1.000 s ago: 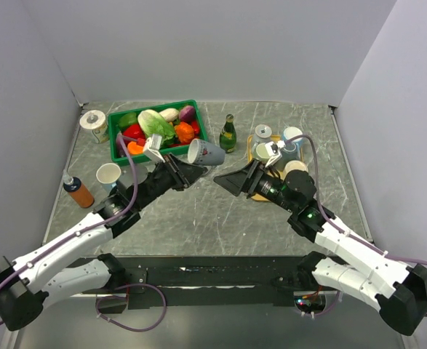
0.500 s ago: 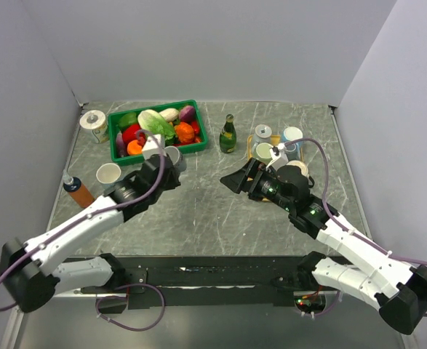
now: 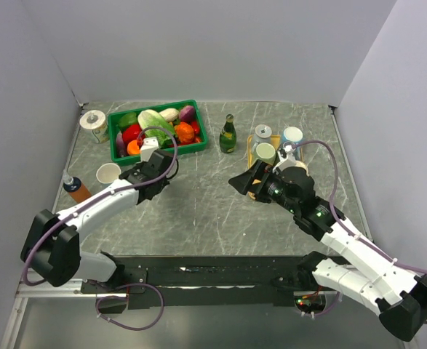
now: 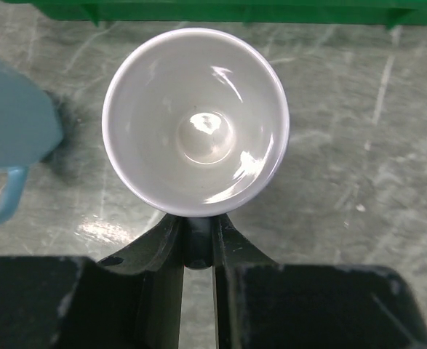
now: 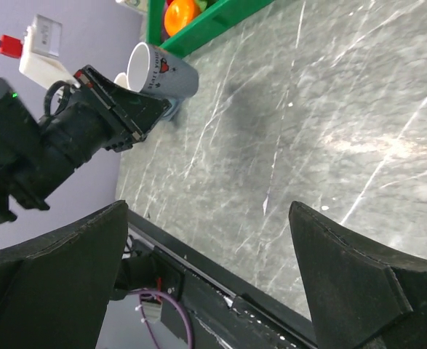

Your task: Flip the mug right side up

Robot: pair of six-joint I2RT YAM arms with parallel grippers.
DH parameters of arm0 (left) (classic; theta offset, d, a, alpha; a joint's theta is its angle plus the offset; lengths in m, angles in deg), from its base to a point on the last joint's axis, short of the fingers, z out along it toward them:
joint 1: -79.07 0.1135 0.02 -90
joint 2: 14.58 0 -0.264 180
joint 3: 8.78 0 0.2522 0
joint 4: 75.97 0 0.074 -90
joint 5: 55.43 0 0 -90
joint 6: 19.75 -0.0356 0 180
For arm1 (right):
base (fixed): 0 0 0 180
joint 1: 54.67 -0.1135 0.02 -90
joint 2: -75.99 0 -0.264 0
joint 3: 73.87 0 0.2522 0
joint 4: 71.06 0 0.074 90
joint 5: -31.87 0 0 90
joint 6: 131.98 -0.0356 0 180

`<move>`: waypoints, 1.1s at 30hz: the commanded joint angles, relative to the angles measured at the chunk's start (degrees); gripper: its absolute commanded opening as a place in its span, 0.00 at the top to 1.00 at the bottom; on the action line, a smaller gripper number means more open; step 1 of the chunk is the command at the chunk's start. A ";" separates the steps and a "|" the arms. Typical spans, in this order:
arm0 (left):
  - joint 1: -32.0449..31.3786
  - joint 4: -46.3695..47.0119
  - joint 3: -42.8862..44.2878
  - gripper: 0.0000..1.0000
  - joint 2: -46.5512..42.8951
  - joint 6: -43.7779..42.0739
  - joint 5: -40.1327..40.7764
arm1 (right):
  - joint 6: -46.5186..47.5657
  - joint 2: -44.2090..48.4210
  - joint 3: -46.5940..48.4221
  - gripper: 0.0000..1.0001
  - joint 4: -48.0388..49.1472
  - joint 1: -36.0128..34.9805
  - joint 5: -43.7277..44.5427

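The mug is white, and its open mouth faces the left wrist camera, so I see its glossy inside and round bottom. My left gripper is shut on its dark handle, just in front of the green basket. In the right wrist view the mug shows a printed side and sits at the tip of my left gripper, low over the table. In the top view my left gripper covers most of the mug. My right gripper is open and empty over mid-table; its jaws stand wide apart.
A green basket of vegetables stands at the back left. A green bottle stands mid-back. A tray of cups is at the right. A light blue cup, an orange bottle and a can are at the left. The light blue handled cup sits beside the mug.
My left gripper has swung the mug from mid-table back to the left and down towards the basket front, turning its mouth upward. The right gripper has shifted slightly right.
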 commanded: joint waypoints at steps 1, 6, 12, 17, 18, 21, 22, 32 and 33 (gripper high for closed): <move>2.81 3.20 -0.11 0.99 1.42 -0.63 1.14 | 1.48 1.34 2.08 0.03 -0.65 1.13 1.19; 5.54 1.79 -0.19 0.99 4.15 0.43 0.08 | 1.13 0.29 1.37 0.03 0.40 2.62 -0.57; 6.24 4.95 -3.35 0.99 5.56 0.52 1.39 | 1.13 -1.03 0.40 0.04 2.87 4.03 -4.70; 6.33 8.47 -5.91 0.99 4.16 1.05 2.63 | 1.92 -2.17 1.37 0.04 1.99 4.73 -6.11; 6.33 8.56 -5.99 0.99 4.41 0.70 2.72 | 1.84 -2.35 1.46 0.04 1.99 4.91 -6.20; 6.51 6.54 -4.94 0.99 6.17 1.40 3.95 | 1.40 -2.35 1.11 0.04 2.43 5.00 -6.55; 6.59 6.10 -4.33 0.99 6.61 1.40 4.12 | 1.22 -2.44 0.93 0.04 2.69 5.09 -6.64; 9.93 7.33 -3.01 0.99 10.48 -1.59 3.33 | 1.66 -2.53 1.72 0.04 1.46 5.88 -7.34; 10.28 7.50 -3.09 0.99 11.00 -1.59 3.24 | 1.92 -2.53 1.81 0.04 1.11 5.88 -7.43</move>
